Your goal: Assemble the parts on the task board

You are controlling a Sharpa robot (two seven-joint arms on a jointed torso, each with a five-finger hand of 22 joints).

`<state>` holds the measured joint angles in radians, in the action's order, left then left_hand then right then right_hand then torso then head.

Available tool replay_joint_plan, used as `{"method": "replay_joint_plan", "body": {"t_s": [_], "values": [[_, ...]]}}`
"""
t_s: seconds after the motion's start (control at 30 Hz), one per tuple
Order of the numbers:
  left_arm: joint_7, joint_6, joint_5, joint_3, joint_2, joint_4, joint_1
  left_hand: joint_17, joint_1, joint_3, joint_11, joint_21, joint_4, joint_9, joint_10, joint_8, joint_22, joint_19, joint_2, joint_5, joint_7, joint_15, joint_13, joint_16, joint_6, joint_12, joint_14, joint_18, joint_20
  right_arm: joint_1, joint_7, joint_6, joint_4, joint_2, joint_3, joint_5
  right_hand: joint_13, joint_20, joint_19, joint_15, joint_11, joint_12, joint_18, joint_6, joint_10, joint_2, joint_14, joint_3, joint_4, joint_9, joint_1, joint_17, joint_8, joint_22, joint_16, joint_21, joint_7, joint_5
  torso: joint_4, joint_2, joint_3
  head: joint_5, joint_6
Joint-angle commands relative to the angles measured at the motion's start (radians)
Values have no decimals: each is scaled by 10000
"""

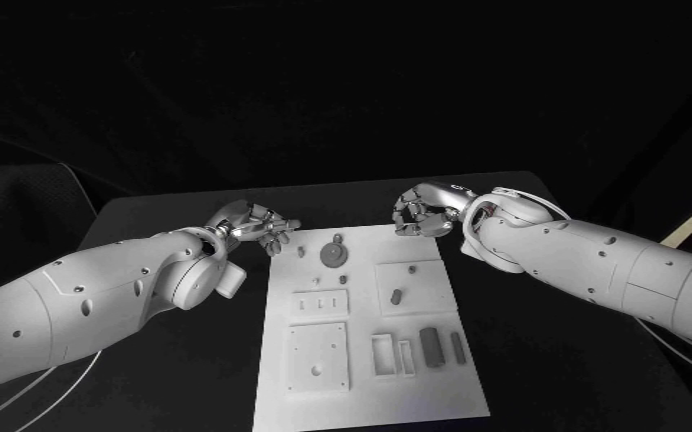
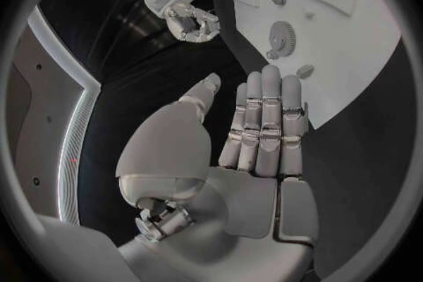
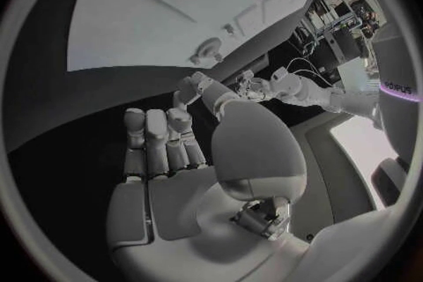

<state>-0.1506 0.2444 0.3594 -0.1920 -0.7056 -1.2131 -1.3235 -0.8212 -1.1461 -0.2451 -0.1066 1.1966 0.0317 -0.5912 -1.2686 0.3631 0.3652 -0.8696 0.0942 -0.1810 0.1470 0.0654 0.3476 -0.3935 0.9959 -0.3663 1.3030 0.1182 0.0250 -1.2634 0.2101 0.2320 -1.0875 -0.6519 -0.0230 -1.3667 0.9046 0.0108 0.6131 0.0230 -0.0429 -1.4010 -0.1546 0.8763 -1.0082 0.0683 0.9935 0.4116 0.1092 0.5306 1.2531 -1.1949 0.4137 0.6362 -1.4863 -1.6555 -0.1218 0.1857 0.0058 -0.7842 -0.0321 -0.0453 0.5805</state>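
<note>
The task board (image 1: 368,352) lies between left hand (image 1: 257,225) and right hand (image 1: 421,211).

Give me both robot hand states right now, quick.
Left robot hand: open, fingers straight, holding nothing, beside the task board.
Right robot hand: fingers curled, holding nothing, off the board's far right corner.
</note>
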Motion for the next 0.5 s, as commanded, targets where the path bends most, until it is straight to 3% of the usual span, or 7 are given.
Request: {"method": "replay_joint_plan", "body": {"t_s": [0.03,0.23,0.33,0.5], "values": [[1213,-16,754,12,182,76,-83,-206,155,13,97,211,-122,-5,-338,57,80,-268,-1,-40,-22,-122,79,-156,237,-128,285,283,-51,-11,-391,-307,-257,237,1,-251,-16,-18,49,2,24,-26,44,300,-50,-27,73,24,23,12,65,10,36,-11,-49,-405,-205,-8,-88,254,48,150,13],[2130,-419,1396,12,447,50,-236,-761,872,471,259,577,-510,-76,-830,158,200,-593,238,-20,-104,-294,238,-434,778,-308,612,371,-130,2,-638,-693,-233,899,-2,-389,-21,-23,44,7,32,-30,39,321,-48,28,71,33,66,11,93,14,31,-13,-54,-408,-221,-13,-111,580,125,313,88],[2276,-189,1362,11,524,-92,-258,-1153,1222,1025,344,818,-584,-56,-1030,70,287,-794,455,-24,-117,-391,355,-712,845,-401,716,444,-213,99,-732,-812,-201,1132,-8,-428,-21,-24,43,7,33,-30,39,323,-47,38,71,32,70,11,95,14,30,-14,-54,-409,-223,-14,-97,762,166,463,145],[2134,674,714,3,667,-373,-259,-1295,1240,1181,343,900,-563,-36,-988,11,319,-860,479,-17,-111,-418,371,-832,822,-368,691,471,-249,347,-998,-1000,-91,1589,-24,-457,-22,-24,43,8,33,-31,39,326,-46,44,71,32,73,11,95,14,29,-14,-55,-409,-225,-15,-57,984,207,571,208]]}}
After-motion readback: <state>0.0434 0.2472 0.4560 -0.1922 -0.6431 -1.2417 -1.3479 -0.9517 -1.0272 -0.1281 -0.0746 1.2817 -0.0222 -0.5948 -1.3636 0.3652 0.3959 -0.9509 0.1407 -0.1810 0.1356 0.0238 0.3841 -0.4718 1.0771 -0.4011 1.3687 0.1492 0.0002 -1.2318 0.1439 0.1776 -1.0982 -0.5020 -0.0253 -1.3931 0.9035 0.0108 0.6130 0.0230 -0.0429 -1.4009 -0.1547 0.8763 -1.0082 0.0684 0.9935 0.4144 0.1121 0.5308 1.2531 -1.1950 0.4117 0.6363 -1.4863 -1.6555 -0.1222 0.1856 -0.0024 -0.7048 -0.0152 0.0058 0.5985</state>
